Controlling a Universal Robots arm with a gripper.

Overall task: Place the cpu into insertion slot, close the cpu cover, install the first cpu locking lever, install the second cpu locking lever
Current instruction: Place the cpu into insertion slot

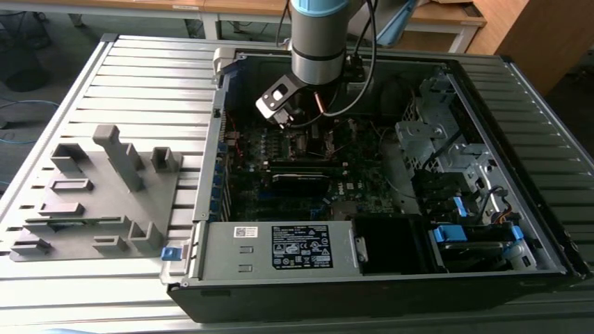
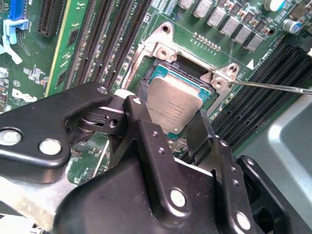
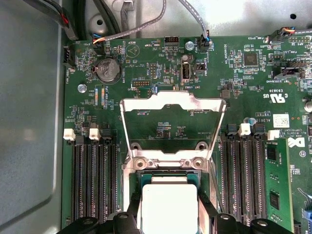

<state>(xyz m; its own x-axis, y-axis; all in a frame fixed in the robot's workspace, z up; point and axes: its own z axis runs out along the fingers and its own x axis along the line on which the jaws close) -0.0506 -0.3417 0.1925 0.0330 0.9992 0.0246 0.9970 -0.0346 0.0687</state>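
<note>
First wrist view: gripper [image 3: 169, 217] clasps cpu [image 3: 168, 202] at insertion slot [image 3: 168, 174]; cpu cover [image 3: 173, 101] raised.

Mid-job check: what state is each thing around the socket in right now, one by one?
gripper: shut on the cpu, fingers at two opposite edges.
cpu: held over the insertion slot; cannot tell whether it is seated.
insertion slot: uncovered, cpu above it.
cpu cover: swung open, away from the slot.
locking lever: unlatched, sticking out from the slot's corner.
computer case: side open.
</note>
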